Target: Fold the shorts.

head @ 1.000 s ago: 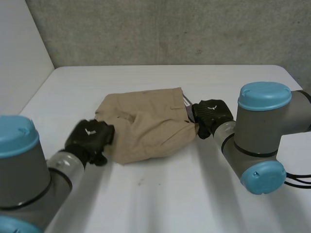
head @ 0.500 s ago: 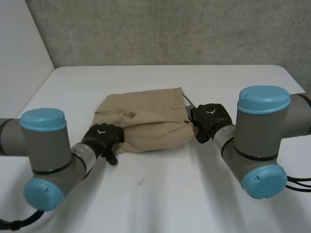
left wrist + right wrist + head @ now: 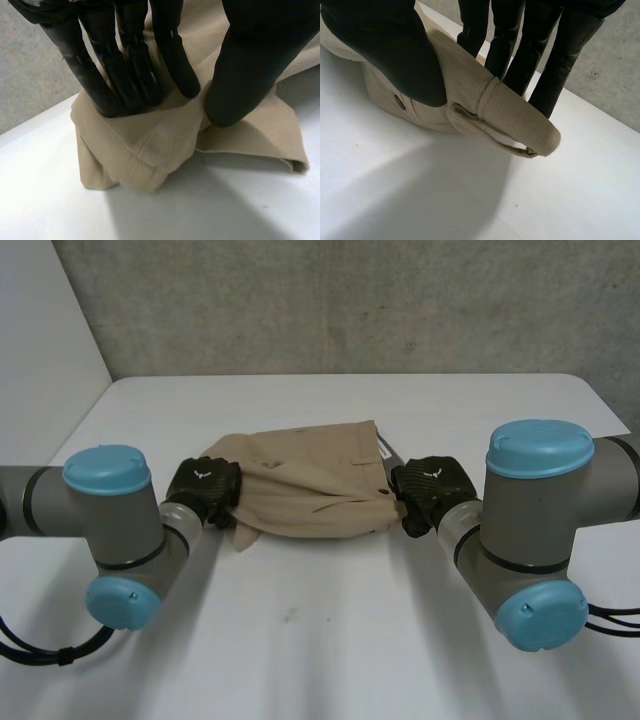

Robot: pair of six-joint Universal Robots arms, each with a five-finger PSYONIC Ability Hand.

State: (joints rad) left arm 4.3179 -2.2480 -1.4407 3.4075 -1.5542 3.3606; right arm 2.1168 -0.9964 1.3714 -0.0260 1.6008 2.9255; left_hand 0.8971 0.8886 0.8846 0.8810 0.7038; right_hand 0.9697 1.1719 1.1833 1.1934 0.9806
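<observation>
Right, we have the left hand [image 3: 135, 65] pinching a bunched hem corner of the shorts [image 3: 310, 495] between fingers and thumb. The right hand [image 3: 385, 50] clamps the waistband end the same way, with a belt loop hanging just beside its fingers. The shorts lie rumpled in the middle of the surface [image 3: 330, 640], between the hands.

Risks as we see them:
- The left grip is on a wad, so layers may slip out unevenly.
- Hands moving out of step would skew the fold.
- The belt loop could snag a fingertip on release.

white table [image 3: 330, 660] | grey concrete wall [image 3: 350, 305] behind | white panel [image 3: 40, 350] at left
</observation>
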